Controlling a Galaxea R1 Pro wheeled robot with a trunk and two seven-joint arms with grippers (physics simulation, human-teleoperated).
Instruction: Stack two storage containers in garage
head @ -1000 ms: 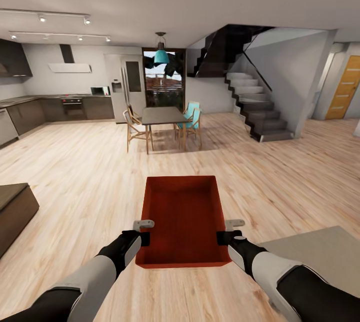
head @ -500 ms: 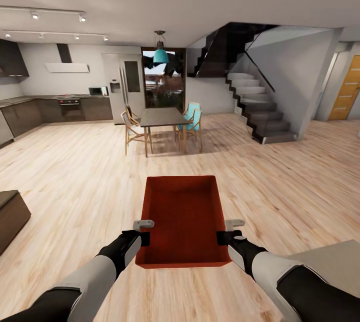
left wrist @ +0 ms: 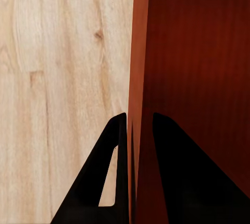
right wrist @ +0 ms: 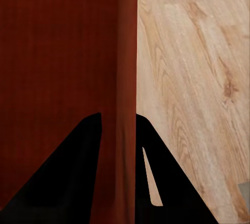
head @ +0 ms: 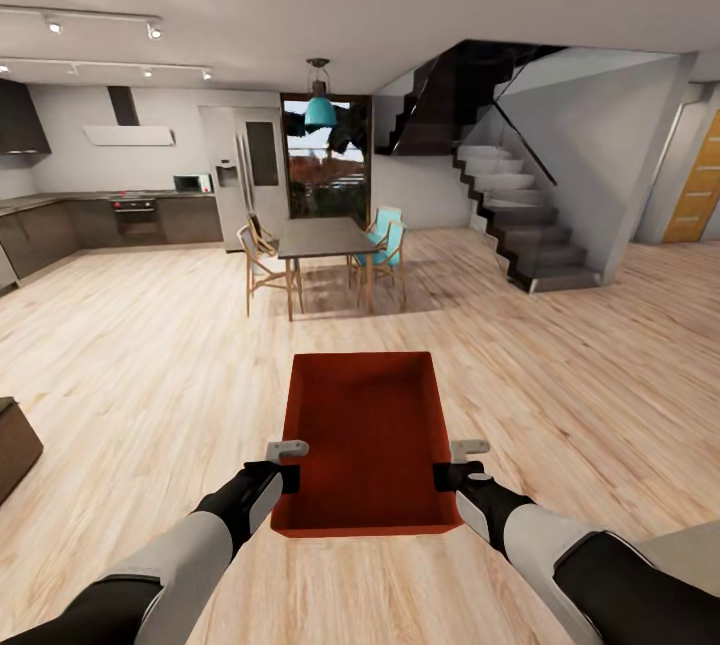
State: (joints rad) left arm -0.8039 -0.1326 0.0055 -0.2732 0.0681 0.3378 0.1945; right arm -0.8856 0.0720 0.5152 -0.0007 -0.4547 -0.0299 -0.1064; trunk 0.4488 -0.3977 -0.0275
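I carry one orange-red storage container (head: 365,440), open-topped and empty, held level in front of me above the light wood plank floor (head: 150,355). My left gripper (head: 288,477) is shut on its left wall, and my right gripper (head: 444,475) is shut on its right wall. In the left wrist view the two dark fingers (left wrist: 112,172) straddle the thin orange wall (left wrist: 136,78). The right wrist view likewise has the container wall (right wrist: 125,78) pinched between the fingers (right wrist: 151,172). The garage is out of view.
Ahead stand a dining table (head: 325,240) with chairs, a kitchen counter (head: 100,220) at the far left and a staircase (head: 520,215) at the right. An orange wooden door (head: 700,185) is at the far right. A dark bench corner (head: 15,445) and a pale surface (head: 690,550) flank me.
The whole view has advanced across the room: the bench at the left and the pale surface at the right have slid toward the edges. The container stays held the same way.
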